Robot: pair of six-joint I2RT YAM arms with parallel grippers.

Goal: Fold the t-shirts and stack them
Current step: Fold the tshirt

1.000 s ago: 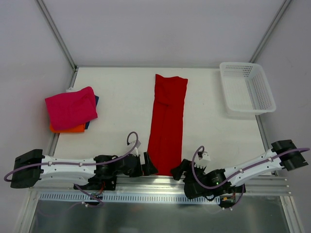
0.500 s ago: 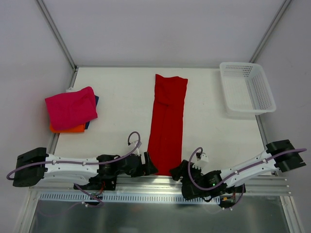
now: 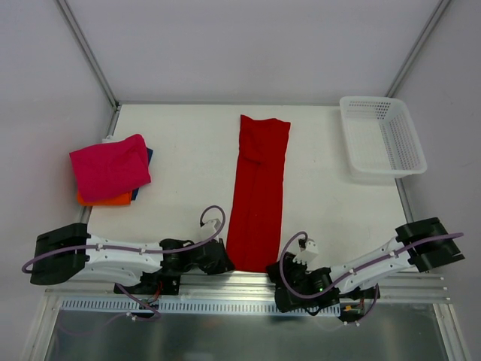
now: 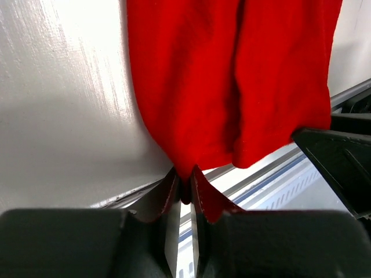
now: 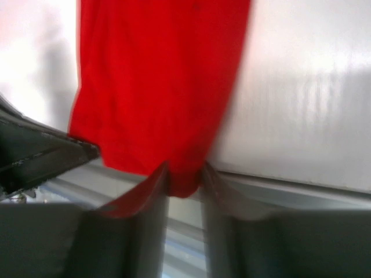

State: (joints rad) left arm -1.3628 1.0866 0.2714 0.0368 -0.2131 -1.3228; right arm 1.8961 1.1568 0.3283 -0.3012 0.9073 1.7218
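Observation:
A bright red t-shirt point(image 3: 258, 192) lies folded into a long narrow strip down the middle of the white table point(image 3: 180, 143), its near end at the front edge. My left gripper point(image 3: 225, 263) is shut on the strip's near left corner point(image 4: 184, 174). My right gripper point(image 3: 275, 270) is still closing on the near right corner, and the red cloth point(image 5: 185, 179) fills the gap between its fingers. At the left lies a stack of folded t-shirts: magenta-pink point(image 3: 109, 165) on top, orange point(image 3: 105, 200) and blue point(image 3: 148, 158) showing beneath.
A white mesh basket point(image 3: 383, 139) stands at the back right corner of the table. A metal rail point(image 3: 248, 284) runs along the near edge just under both grippers. Grey walls and frame posts enclose the back and sides.
The left gripper has gone from wide open to closed, and the right one from wide open to partly closed, on the near corners of the red strip. Both arms have shifted slightly lower at the table edge.

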